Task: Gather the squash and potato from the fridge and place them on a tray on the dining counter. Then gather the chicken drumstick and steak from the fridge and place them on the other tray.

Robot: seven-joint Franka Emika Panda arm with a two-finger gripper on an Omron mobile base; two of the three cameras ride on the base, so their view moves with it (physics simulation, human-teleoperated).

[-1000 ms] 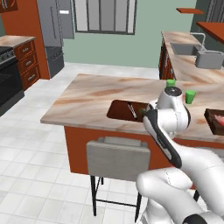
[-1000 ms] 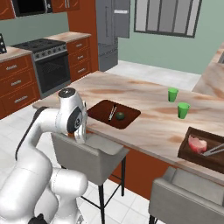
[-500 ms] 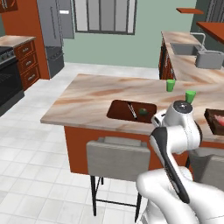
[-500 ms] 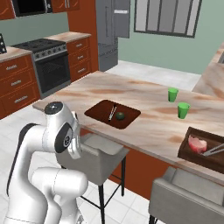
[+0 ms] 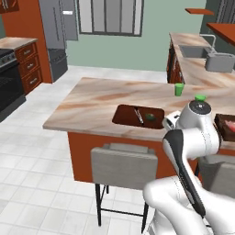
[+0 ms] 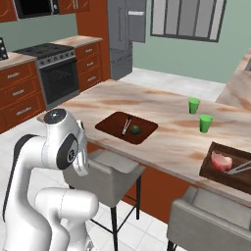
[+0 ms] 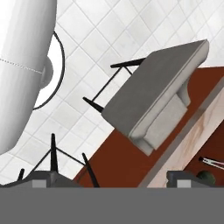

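Squash (image 5: 149,116) lies in the near tray (image 5: 125,117) on the dining tabletop (image 5: 96,102), beside tongs (image 5: 138,115); steak (image 6: 221,161) rests in the other tray (image 6: 211,169) at three o'clock. Claw (image 7: 113,180), jaws spread wide and empty, looks down over a grey stool (image 7: 153,103) beside the tabletop's edge.

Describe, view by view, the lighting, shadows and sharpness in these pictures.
Left base view: flat, even light, no glare on the counter, only faint shading under the stool. Right base view: the same soft light, coarse edges on the tray and cups. Hand view: tilted, the stool crisp, no blur, the fingers dark at the bottom.
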